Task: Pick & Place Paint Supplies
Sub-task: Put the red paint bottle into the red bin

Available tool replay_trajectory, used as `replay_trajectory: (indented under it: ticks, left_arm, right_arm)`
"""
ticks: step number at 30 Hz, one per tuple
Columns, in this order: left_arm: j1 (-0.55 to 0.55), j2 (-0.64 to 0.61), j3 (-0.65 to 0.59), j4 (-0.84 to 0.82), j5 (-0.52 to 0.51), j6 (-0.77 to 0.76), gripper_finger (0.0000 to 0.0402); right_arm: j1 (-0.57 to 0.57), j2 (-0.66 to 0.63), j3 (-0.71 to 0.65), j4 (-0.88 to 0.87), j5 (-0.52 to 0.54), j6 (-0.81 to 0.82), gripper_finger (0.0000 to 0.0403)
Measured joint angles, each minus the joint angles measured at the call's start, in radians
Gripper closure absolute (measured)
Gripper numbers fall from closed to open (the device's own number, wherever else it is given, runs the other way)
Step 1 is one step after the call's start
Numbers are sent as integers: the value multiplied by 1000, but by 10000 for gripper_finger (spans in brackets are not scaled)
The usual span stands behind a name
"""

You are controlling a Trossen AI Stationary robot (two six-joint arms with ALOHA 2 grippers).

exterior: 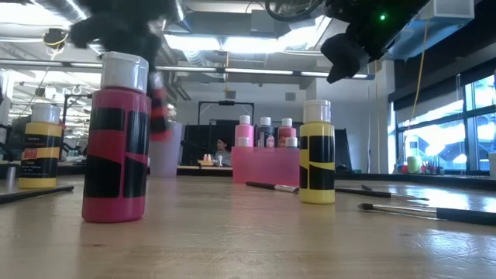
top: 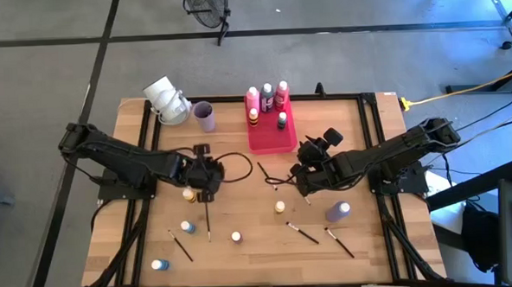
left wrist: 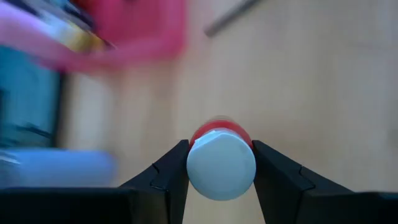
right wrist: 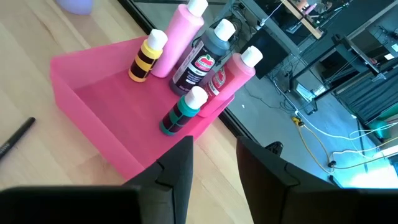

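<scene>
Two arms are seen over the table (top: 140, 252). In the tray (right wrist: 93, 99), ahead of the right gripper (right wrist: 214, 162), five bottles stand; its jaws are parted, empty. A red bottle (left wrist: 221, 163) is clamped upright between the left gripper (left wrist: 221, 177) jaws, well apart from the tray.

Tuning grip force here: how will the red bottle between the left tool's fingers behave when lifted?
The red bottle is pinched at its smooth, round body just below the white cap, so it may swivel or slip. The left tool grips only the top; the hanging lower part could swing. It looks small, probably light.
</scene>
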Motion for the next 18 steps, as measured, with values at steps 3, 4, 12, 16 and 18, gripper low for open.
replay_trajectory:
  ticks: [3, 4, 12, 16, 18]
  left_arm:
    - [38, 0, 56, -3, -58, 126, 258]
    - [56, -1, 70, -2, -61, 165, 258]
    - [317, -1, 129, 116, 118, 447, 258]
    - [440, 32, 190, 180, 264, 534, 258]
    - [479, 70, 245, 182, 294, 549, 258]
  right_arm:
    - [18, 0, 0, 26, 2, -8, 275]
    - [27, 0, 0, 31, 10, -15, 275]
    - [120, 0, 0, 27, 200, -29, 275]
    - [143, 0, 0, 26, 240, -42, 275]
    - [143, 0, 0, 18, 240, -42, 275]
